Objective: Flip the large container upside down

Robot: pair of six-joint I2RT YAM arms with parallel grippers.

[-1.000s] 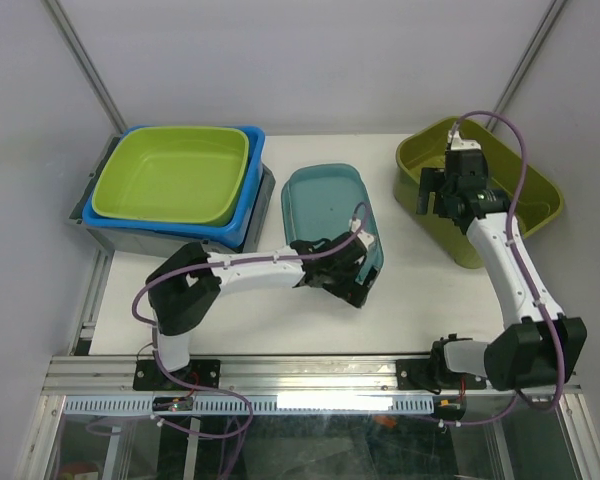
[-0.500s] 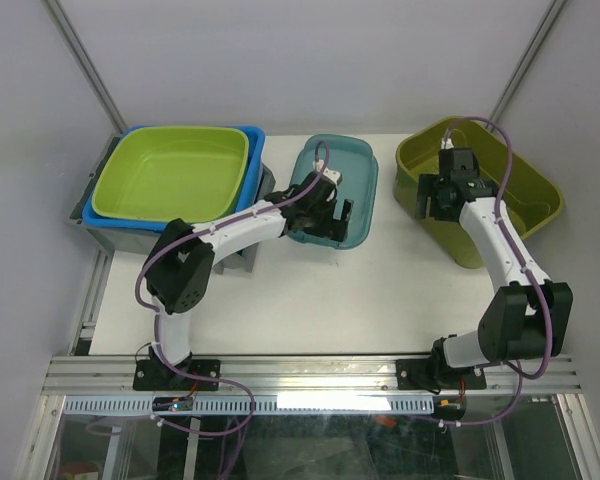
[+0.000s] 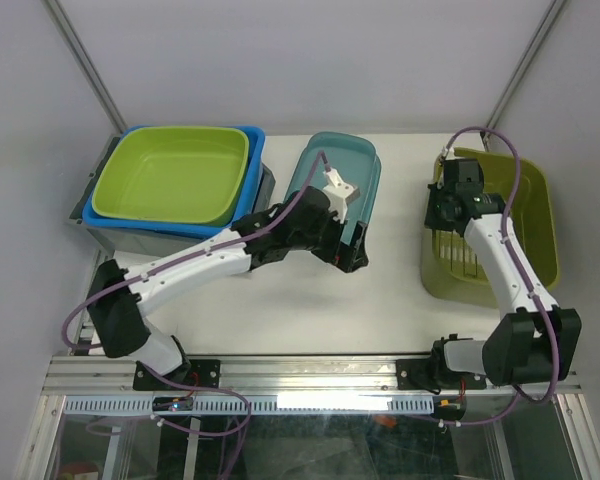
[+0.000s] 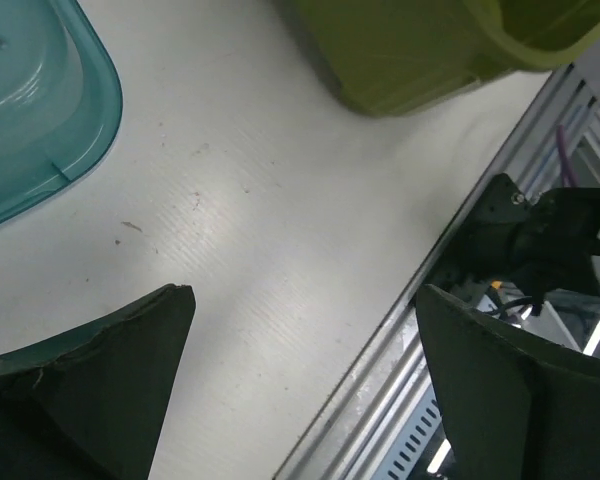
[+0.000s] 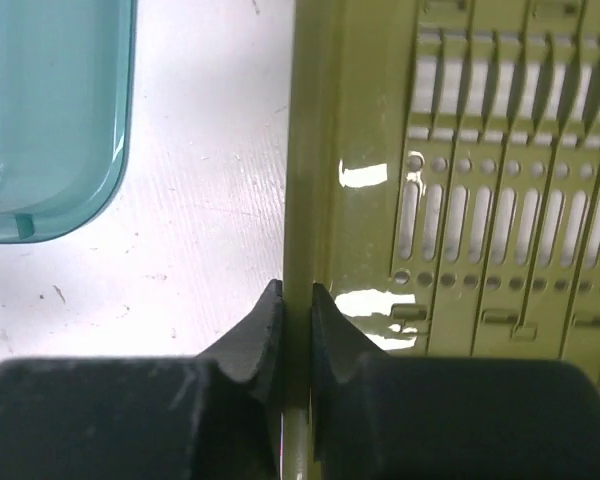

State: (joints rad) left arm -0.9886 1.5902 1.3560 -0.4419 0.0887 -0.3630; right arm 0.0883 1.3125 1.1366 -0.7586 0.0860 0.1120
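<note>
The large container [image 3: 530,230] is an olive-green tub with a slotted bottom at the right of the table, and it now sits tilted. My right gripper [image 3: 442,205] is shut on its left rim; in the right wrist view the rim [image 5: 296,200] runs straight between the closed fingertips [image 5: 296,290], with the slotted inside [image 5: 480,200] to the right. My left gripper [image 3: 345,245] hangs open over bare table beside the teal container [image 3: 330,170], holding nothing. In the left wrist view its gripper [image 4: 305,295] frames table, with the olive tub [image 4: 400,50] beyond.
A lime tub nested in a blue one [image 3: 170,180] on a grey bin stands at the back left. The teal container [image 5: 50,120] lies just left of the olive tub. The metal rail [image 4: 400,380] runs along the table's near edge.
My right gripper has shut on the olive tub's rim, and the tub has tipped from upright to tilted. My left arm has stretched out and raised its gripper beside the teal container.
</note>
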